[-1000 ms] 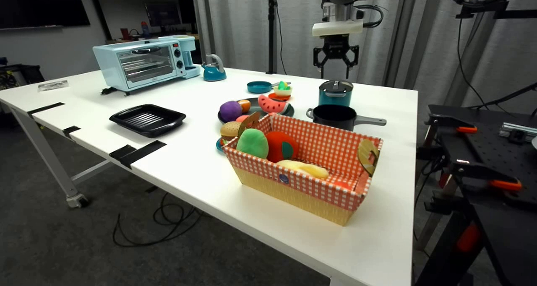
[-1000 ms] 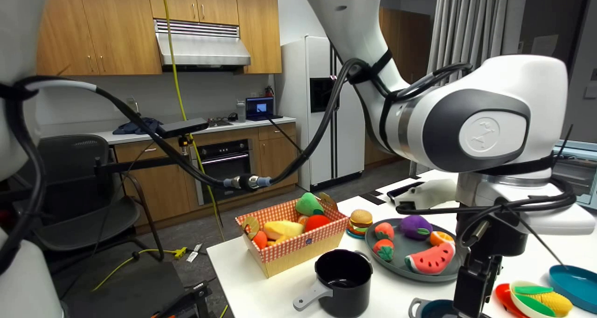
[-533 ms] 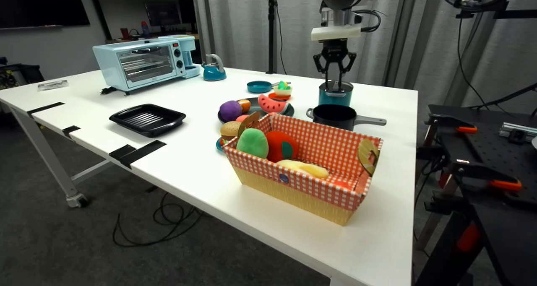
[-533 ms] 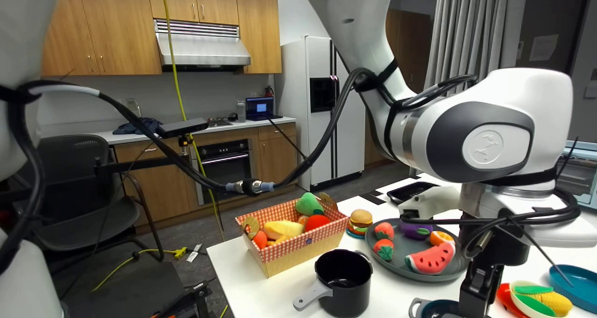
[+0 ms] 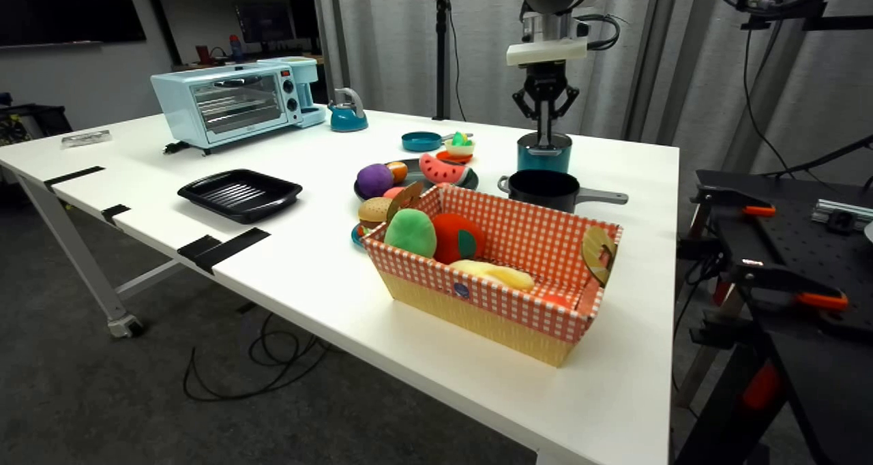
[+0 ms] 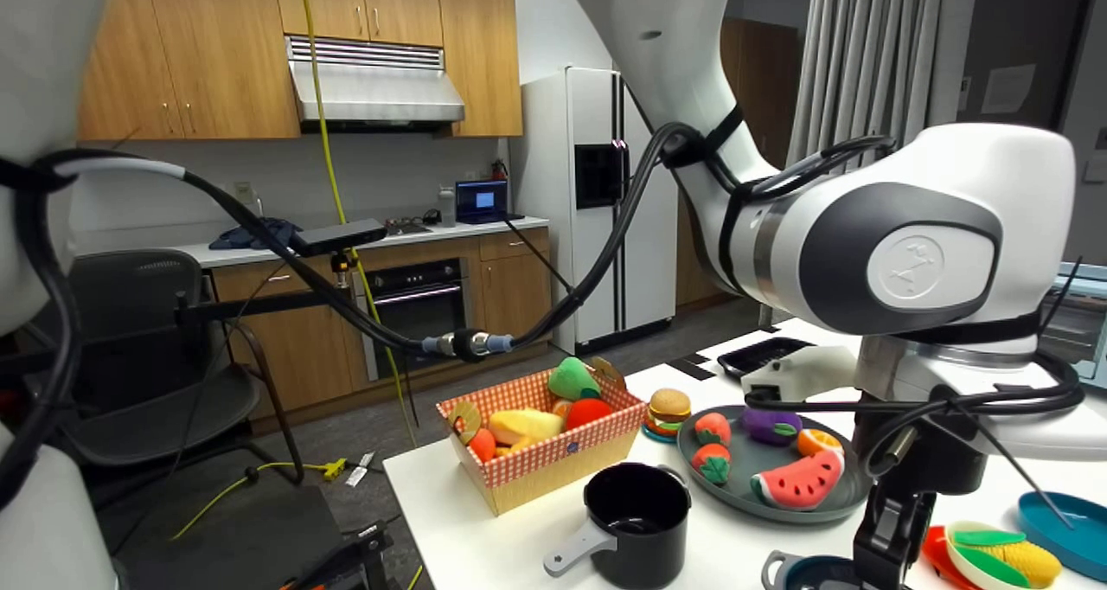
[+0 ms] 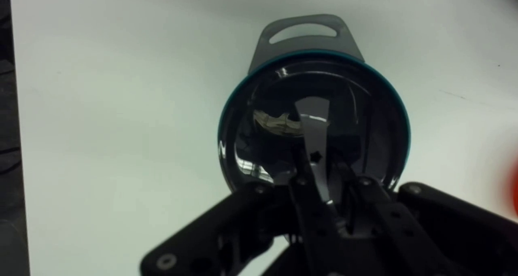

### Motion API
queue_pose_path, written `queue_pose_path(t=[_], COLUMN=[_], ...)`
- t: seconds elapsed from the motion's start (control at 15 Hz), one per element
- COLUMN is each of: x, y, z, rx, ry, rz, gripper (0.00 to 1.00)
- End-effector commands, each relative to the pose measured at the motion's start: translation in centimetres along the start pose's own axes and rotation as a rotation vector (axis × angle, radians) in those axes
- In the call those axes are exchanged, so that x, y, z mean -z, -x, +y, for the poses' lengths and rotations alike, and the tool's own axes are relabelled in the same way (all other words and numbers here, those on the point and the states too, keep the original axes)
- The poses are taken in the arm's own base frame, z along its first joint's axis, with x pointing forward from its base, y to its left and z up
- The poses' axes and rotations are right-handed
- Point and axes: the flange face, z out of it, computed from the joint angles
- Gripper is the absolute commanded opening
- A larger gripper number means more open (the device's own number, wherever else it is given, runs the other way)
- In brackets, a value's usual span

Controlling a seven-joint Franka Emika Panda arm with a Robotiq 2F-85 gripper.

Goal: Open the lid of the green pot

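Gripper (image 5: 544, 140) pinched nearly together, with grey strap handle (image 7: 315, 132) of lid (image 7: 346, 114) between fingertips in wrist view. Lid looks seated on green pot (image 5: 543, 161), standing on white surface (image 5: 644, 260) beyond black saucepan (image 5: 539, 191) in an exterior view. Likely light, stiff, toy-like; glossy face probably slippery. Best hold: mid-strap, moderate squeeze, straight lift; snug fit could drag pot along.

Arm (image 6: 835, 248): line emblem (image 6: 908, 266), above the fingers (image 5: 541, 123); no legible words
Basket (image 5: 477, 318): round blue sticker (image 5: 462, 290), well apart from the fingers; too small to read
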Motion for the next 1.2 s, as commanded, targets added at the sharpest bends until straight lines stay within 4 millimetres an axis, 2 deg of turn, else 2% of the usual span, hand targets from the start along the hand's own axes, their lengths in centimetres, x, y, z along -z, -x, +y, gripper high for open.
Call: queue_pose_path(t=[0.0, 0.67, 1.13], x=[1.0, 2.2, 3.3], y=[0.4, 7.0, 11.0], z=[-0.2, -0.5, 0.3], rx=[0.016, 0.203, 0.268], ry=[-0.001, 0.064, 0.083], rz=[0.001, 0.110, 0.213], gripper=[0.04, 0.04, 0.04])
